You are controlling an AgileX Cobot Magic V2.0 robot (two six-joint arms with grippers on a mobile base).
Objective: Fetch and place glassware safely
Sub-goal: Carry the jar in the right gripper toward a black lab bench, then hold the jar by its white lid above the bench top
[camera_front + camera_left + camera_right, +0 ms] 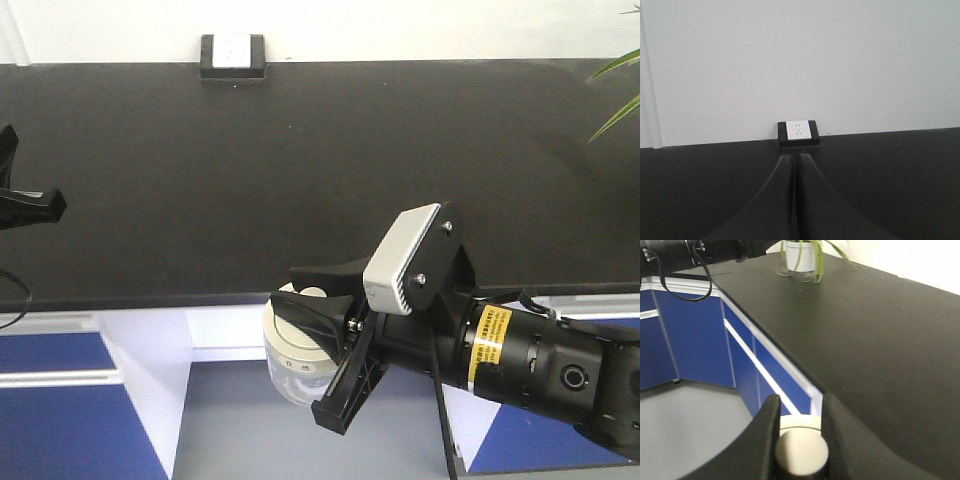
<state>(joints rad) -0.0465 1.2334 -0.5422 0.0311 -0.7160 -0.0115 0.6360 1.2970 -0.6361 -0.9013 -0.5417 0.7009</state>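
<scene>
The glassware (287,362), a squat clear jar with a cream-white lid, hangs in front of the black counter's front edge, above the level of its top surface. My right gripper (312,345) is shut on the lid's central knob (801,454), one black finger on each side. In the right wrist view the lid (799,423) shows between the fingers, and the glass body is hidden beneath it. My left gripper (42,203) hovers over the counter at the far left. Its fingers (810,200) are pressed together with nothing between them.
The black countertop (300,170) runs across the view, its front edge (150,297) just behind the jar. A white socket in a black box (232,52) sits at the back wall. A potted plant (802,255) stands at the right end. Blue cabinets (60,420) lie below.
</scene>
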